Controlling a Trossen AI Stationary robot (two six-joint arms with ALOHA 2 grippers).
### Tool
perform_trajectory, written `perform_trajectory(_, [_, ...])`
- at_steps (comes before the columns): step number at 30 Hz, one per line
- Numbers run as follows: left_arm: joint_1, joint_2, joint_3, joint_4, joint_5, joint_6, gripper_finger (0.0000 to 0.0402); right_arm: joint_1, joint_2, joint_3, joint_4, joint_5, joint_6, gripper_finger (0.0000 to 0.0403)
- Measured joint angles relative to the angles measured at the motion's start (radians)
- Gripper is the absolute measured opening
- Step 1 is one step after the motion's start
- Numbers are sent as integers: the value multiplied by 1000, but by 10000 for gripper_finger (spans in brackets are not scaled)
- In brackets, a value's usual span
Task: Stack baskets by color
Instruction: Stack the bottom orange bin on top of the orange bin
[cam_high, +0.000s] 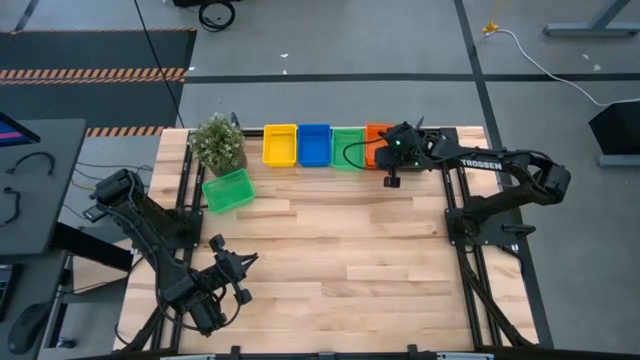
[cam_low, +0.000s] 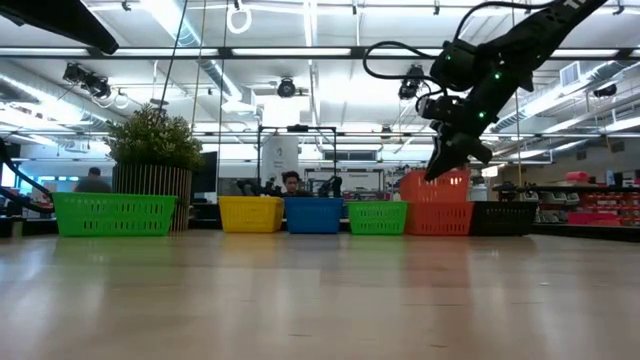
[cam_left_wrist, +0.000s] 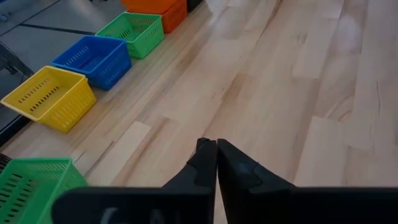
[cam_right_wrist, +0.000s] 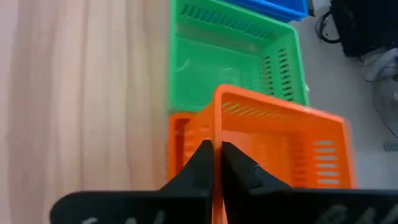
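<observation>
Wooden tabletop: your right gripper (cam_right_wrist: 215, 163) is pinched on the upper orange basket's (cam_right_wrist: 280, 140) wall, apparently tilted above its twin (cam_right_wrist: 180, 146); thin grip, it may slip askew.

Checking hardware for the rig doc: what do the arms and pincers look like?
Both arms are dark, jointed links. The right arm carries white TROSSEN lettering, a green light near its wrist and a looping black cable. Left pincer and right pincer each have two black tapered fingers.

Potted plant (cam_high: 218, 143) on wooden table (cam_high: 330, 260) (person (cam_low: 291, 183) beyond)
</observation>
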Motion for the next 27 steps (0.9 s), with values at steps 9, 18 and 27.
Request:
perform_trajectory(9, [0, 0, 0, 0, 0, 0, 14, 21, 0, -1, 0, 23, -2, 13])
perform_trajectory(18, [0, 0, 0, 0, 0, 0, 19, 11, 0, -67, 23, 24, -1, 74])
perform_trajectory(27, [0, 0, 0, 0, 0, 0, 15, 10, -1, -76, 58, -18, 74, 130])
